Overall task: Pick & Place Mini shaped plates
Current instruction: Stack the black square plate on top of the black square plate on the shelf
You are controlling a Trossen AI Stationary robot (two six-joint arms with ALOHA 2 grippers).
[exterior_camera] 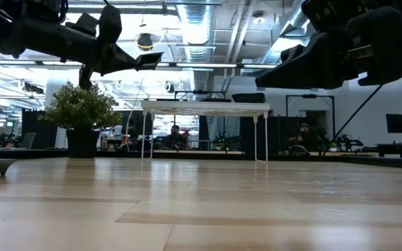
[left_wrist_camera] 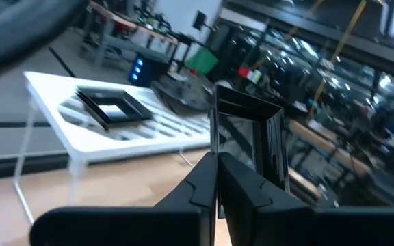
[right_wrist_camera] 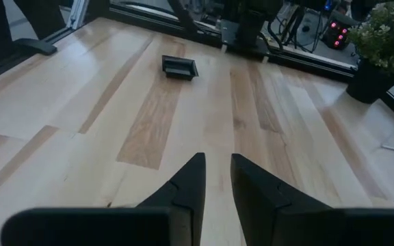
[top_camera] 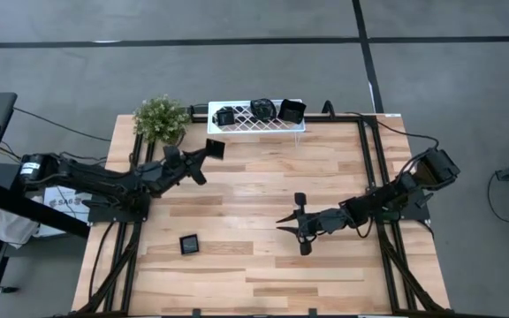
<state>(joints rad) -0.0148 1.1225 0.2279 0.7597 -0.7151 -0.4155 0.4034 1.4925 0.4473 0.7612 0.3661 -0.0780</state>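
My left gripper (top_camera: 208,152) is shut on a small black square plate (top_camera: 216,148) and holds it in the air just short of the near left corner of the white lattice rack (top_camera: 256,124). Three black plates sit on the rack: a square one (top_camera: 225,116), a rounded one (top_camera: 262,108) and another square one (top_camera: 291,111). One more square plate (top_camera: 189,244) lies flat on the table near its front left, and it shows in the right wrist view (right_wrist_camera: 179,66). My right gripper (top_camera: 281,219) hovers over the table's middle right, mostly shut and holding nothing. My left gripper pinches the square plate by one rim (left_wrist_camera: 217,156) between its two fingers. The fingers (left_wrist_camera: 245,191) come nearly level from the table's left. The plate (left_wrist_camera: 248,133) juts out beyond the fingertips, lifted clear of the table (exterior_camera: 149,60).
A potted plant (top_camera: 160,117) stands at the far left corner, beside the rack's left end. The rack stands on thin white legs (exterior_camera: 144,136) along the far edge. Bare wooden tabletop (top_camera: 254,274) stretches between the two arms and toward the near edge.
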